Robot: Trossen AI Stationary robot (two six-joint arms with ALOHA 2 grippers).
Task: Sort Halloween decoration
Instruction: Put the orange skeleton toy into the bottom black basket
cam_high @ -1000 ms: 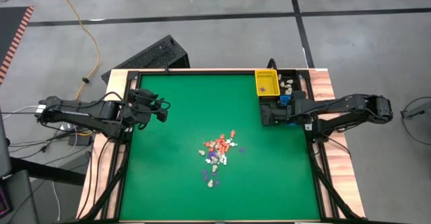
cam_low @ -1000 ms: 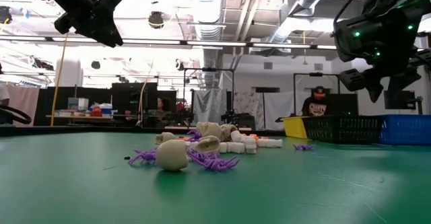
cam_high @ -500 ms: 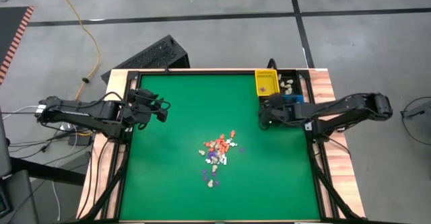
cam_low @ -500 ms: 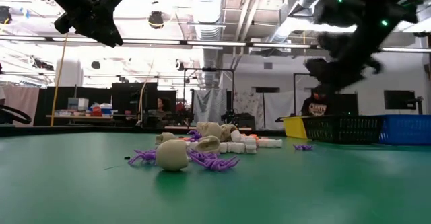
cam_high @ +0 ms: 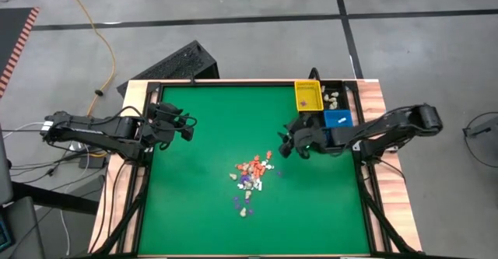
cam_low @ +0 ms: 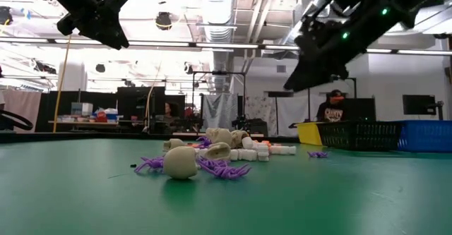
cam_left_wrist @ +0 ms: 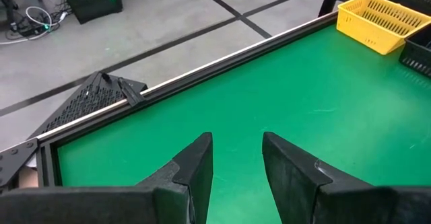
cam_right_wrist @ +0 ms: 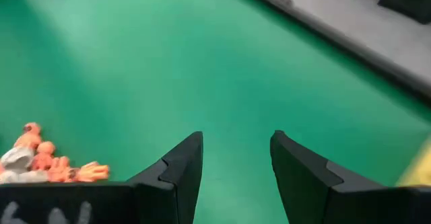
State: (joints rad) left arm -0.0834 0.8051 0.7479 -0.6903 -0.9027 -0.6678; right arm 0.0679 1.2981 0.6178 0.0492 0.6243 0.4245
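The trinkets are lying heaped mid-table. The right gripper is hovering just beside them, near the bins, fingers parted and empty. The left gripper is waiting at the left edge, also parted and empty.

the halloween decoration is too small from above to tell each piece's shape. the right wrist view cuts the pile off at its edge. in the low view, the front pieces hide the ones behind, and the black bin hides its inside.
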